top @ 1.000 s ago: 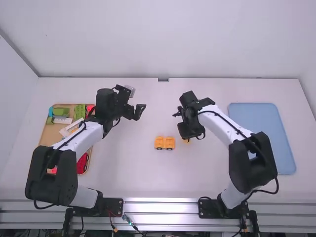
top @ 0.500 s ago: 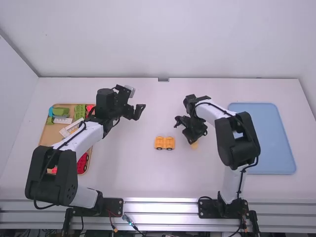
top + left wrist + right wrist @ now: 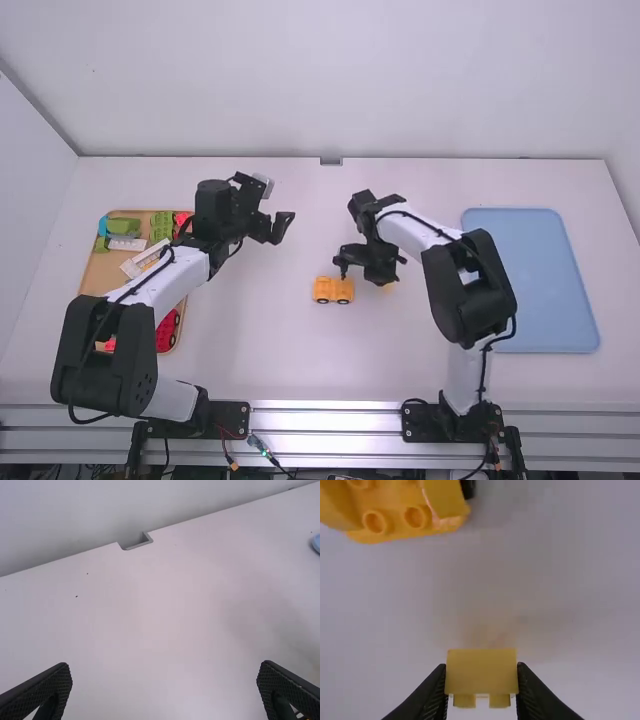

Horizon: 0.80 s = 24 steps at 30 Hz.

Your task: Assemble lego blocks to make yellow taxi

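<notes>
Yellow taxi body (image 3: pixel 333 290), with its black wheels, sits near the middle of the worktop (image 3: pixel 290 350), and what has just changed is the part meant to join it: over the last half second the right arm's wrist has swung towards 10 o'clock in the high view, bringing the small yellow block (image 3: pixel 481 680) nearer to the body. That block is pinched between the fingers of the right gripper (image 3: pixel 481 667), its top showing two short projections, and it is apart from the body, at about 3 o'clock from it. Round studs show on the body between its raised parts, so the block looks likely to go there as the roof. The taxi seems close to done; next the right gripper would need to carry the block towards 9 o'clock, square it over the studs and press straight down. A slight twist could leave it sitting crooked or nudge the body away. The left gripper (image 3: pixel 166 667) has its fingers spread wide with nothing between them, at about 11 o'clock from the body, its arm unmoved.
</notes>
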Each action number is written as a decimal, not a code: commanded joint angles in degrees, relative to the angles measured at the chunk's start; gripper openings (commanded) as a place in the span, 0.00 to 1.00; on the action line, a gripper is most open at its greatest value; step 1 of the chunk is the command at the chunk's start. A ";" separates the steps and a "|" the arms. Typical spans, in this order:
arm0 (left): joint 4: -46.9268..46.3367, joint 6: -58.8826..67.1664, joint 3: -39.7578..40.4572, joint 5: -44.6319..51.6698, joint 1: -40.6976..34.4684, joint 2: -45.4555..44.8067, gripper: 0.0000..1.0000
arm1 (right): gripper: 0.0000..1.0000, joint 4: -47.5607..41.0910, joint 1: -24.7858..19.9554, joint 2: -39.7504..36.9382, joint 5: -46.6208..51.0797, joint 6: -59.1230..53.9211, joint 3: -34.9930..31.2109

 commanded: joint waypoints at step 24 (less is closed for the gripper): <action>-2.01 -0.09 0.96 -0.55 -0.24 -0.15 0.99 | 0.99 -7.13 0.37 3.54 -7.45 -2.93 13.40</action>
